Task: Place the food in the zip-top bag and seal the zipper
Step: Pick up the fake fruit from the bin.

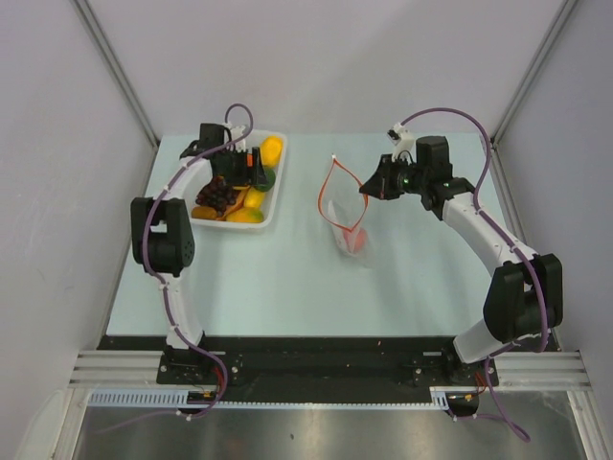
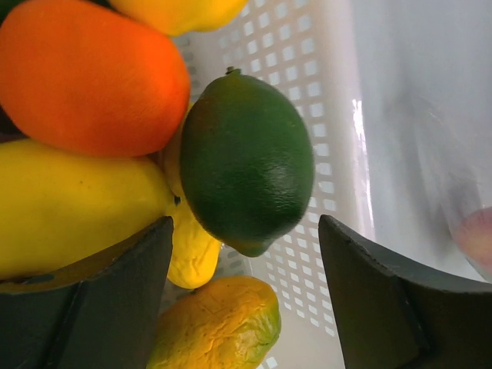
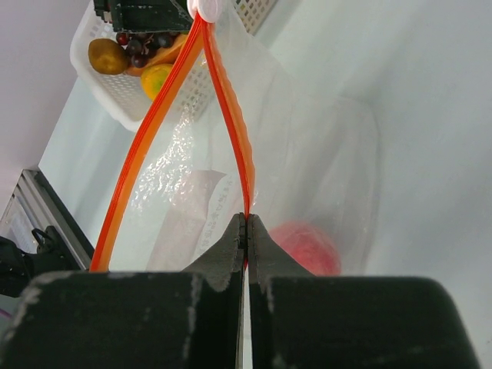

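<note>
The food lies in a white tray (image 1: 276, 203): a green lime (image 2: 246, 161), an orange fruit (image 2: 84, 73), yellow pieces (image 2: 69, 207), a yellow-green mango (image 2: 215, 327) and dark grapes (image 1: 218, 196). My left gripper (image 2: 244, 227) is open and empty just over the lime, a finger on either side. The clear zip-top bag (image 1: 345, 218) stands open on the table with a red fruit (image 3: 307, 246) inside. My right gripper (image 3: 246, 219) is shut on the red-orange zipper (image 3: 227, 100) and holds one lip of the mouth up.
The bag's white label (image 3: 188, 215) shows through the plastic. The tray (image 3: 100, 100) sits at the table's back left, left of the bag. Grey walls close in on both sides of the table.
</note>
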`<action>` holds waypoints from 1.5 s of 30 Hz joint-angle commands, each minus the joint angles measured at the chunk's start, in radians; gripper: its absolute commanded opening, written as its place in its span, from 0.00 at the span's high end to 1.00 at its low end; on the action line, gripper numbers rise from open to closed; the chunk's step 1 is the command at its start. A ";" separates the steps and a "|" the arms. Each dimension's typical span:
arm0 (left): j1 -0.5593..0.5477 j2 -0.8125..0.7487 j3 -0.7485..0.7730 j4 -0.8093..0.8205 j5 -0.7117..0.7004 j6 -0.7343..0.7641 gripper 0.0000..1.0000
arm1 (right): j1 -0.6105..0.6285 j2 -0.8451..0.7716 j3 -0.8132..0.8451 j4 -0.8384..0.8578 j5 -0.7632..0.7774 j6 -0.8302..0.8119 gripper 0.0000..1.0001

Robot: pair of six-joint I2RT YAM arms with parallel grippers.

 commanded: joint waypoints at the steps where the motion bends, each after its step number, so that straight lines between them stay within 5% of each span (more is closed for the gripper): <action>1: 0.010 0.023 0.007 0.048 0.041 -0.079 0.19 | -0.003 0.001 0.005 0.058 -0.016 0.001 1.00; 18: 0.030 0.067 -0.010 0.199 0.213 -0.236 0.15 | 0.020 0.007 0.003 -0.008 -0.012 -0.048 1.00; 34: 0.043 0.073 0.005 0.282 0.225 -0.297 0.16 | 0.017 0.018 0.005 -0.002 -0.016 -0.042 1.00; 45: 0.045 0.046 0.018 0.250 0.227 -0.260 0.49 | 0.017 0.014 0.005 -0.011 -0.013 -0.049 1.00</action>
